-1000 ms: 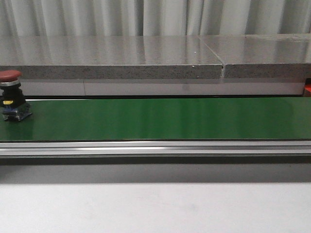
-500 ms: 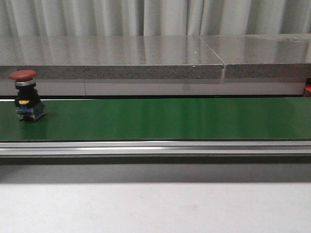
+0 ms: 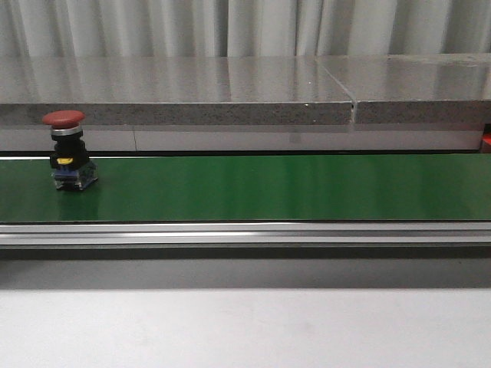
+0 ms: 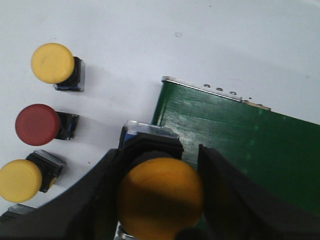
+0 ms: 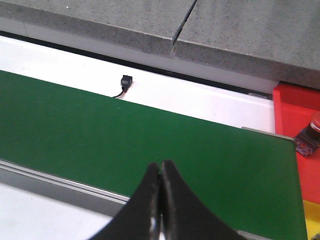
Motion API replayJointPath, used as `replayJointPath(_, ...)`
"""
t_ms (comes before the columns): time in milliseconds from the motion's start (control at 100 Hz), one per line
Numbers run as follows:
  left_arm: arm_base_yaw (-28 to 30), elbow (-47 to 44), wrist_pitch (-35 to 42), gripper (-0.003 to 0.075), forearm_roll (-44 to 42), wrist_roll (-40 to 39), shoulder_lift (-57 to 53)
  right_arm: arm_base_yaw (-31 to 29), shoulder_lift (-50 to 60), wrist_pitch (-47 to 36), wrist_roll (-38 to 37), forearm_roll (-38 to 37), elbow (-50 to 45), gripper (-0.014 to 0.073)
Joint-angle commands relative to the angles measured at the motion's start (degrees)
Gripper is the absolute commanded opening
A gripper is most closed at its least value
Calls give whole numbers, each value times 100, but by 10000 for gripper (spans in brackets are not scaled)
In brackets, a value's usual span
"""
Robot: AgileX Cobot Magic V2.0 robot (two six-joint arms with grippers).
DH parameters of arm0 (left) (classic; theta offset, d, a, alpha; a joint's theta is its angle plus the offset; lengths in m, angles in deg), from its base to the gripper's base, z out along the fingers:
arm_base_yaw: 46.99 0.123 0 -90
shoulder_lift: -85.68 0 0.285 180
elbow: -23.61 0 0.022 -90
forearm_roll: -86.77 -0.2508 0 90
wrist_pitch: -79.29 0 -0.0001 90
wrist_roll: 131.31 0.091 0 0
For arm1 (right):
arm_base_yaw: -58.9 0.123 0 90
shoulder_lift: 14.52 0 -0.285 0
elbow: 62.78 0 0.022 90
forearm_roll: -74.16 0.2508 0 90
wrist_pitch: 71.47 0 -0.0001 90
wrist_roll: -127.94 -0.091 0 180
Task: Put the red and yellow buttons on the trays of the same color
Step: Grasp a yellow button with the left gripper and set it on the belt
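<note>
The left gripper (image 4: 160,195) is clamped on a yellow button (image 4: 161,192), held just over the near end of the green conveyor belt (image 4: 240,150). At its ten o'clock, three spare buttons (image 4: 37,125) wait on the white table (image 4: 200,35).

The right gripper (image 5: 161,200) hangs over the belt, fingers pressed together, holding nothing.

In the front view a red button (image 3: 69,150) stands upright on the belt at nine o'clock.

The red tray (image 5: 295,115), cut off at the edge, seems to hold one button (image 5: 309,134). Most sorting looks unfinished. The yellow tray is barely visible.
</note>
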Motion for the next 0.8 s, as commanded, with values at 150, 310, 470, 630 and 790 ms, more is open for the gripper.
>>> replayJointPath(150,-185,-310,297,209,146,22,-330,7,-6,-366,34,45,141,-65)
replayJointPath(310,-185,-495,274,209,183,113,-256,7,-6,-366,34,45,141,-65)
replayJointPath(470,-185,-571,310,209,290,113,-177,7,-6,-366,34,45,141,-65)
replayJointPath(630,-185,-571,279,209,533,127,23,7,-6,-366,34,45,141,-65)
replayJointPath(790,-185,-571,324,223,560,199,78,7,-6,-366,34,45,141,-65)
